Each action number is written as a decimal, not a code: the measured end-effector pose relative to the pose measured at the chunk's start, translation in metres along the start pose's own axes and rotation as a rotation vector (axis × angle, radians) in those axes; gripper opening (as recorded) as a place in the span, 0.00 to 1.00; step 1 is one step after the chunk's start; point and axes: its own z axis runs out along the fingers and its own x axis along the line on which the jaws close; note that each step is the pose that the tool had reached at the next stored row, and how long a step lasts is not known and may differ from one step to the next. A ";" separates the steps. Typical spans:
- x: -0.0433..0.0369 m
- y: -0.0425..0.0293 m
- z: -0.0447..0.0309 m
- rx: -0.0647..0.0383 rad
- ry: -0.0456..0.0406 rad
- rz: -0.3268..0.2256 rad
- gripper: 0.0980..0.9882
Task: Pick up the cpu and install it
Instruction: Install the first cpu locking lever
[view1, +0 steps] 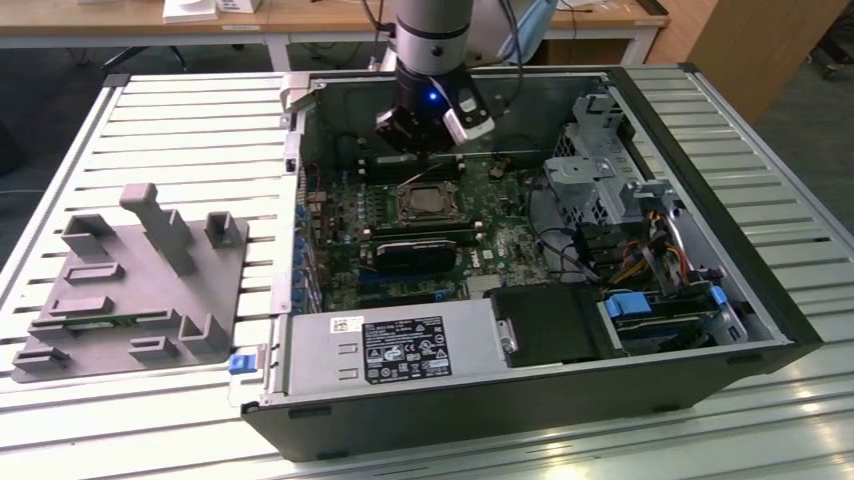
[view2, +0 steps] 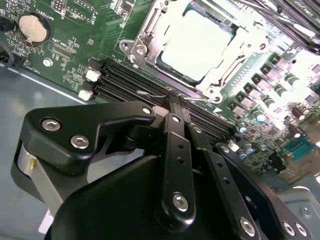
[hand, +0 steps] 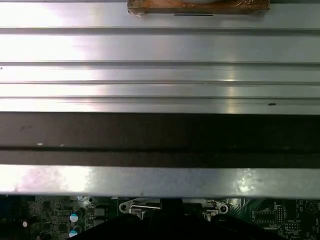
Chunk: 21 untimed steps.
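Observation:
The cpu, a flat square chip with a shiny silver top, lies inside the metal-framed socket of the green motherboard. In the exterior view the cpu sits in the middle of the board, inside the open computer case. My gripper hangs just above the board, a little to the far side of the socket. In the second wrist view the gripper has its black fingers pressed together over the memory slots, beside the socket. Nothing shows between them.
A large grey plastic block with upright posts stands on the slatted table at the exterior view's left. Inside the case are a power supply, a drive cage and cable bundles. The case wall crosses the first wrist view.

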 end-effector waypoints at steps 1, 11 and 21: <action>-0.0009 0.0002 0.0008 0.000 0.0001 0.000 0.01; -0.0113 0.0015 0.0090 0.000 0.0020 0.000 0.01; -0.0172 0.0007 0.0187 0.000 0.0046 0.000 0.01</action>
